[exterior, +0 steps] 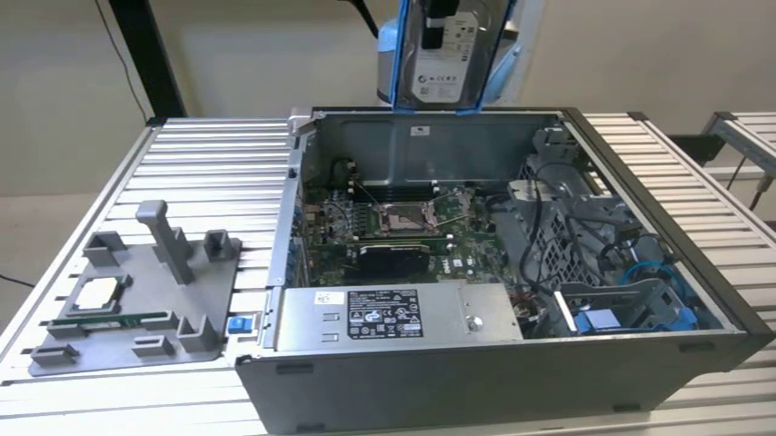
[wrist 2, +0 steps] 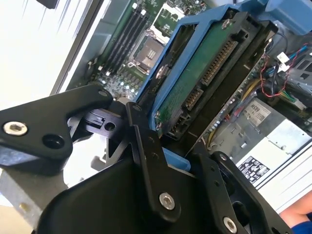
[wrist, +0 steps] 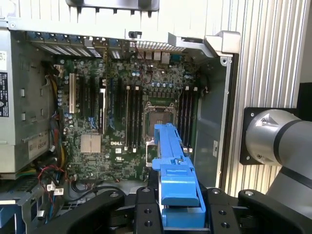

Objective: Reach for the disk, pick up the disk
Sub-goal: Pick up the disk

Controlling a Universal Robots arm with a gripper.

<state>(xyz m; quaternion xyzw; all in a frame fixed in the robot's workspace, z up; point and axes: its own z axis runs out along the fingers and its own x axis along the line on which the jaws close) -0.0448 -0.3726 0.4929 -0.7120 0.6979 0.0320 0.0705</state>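
Exterior view: the flat silver-grey metal disk with white label in its bright blue plastic frame (exterior: pixel 446 56) hangs upright in the air above the rear wall of the open grey metal computer case (exterior: pixel 679 363), clear of the case rim and touching nothing below. Open air lies all round it

Second wrist view: the black gripper (wrist 2: pixel 163 146) is clamped on the disk, 1 black finger (wrist 2: pixel 148 161) pressed against the blue frame edge, another finger on the far side. The disk's green circuit board and connector row face this camera

First wrist view: the blue frame edge of the disk stands between the black fingers, with the green motherboard (wrist: pixel 122 112) well below and its empty silver processor socket (wrist: pixel 158 114) beyond the disk's tip

Inside the case, seen in the exterior view: grey metal power supply box with a label (exterior: pixel 394 313) along the near wall, blue cables and a blue bracket in the drive bay (exterior: pixel 631 309) at the exterior view's right

On the ribbed aluminium table (exterior: pixel 206 154), at the exterior view's left, sits a grey plastic fixture tray (exterior: pixel 134 291), well apart from the case
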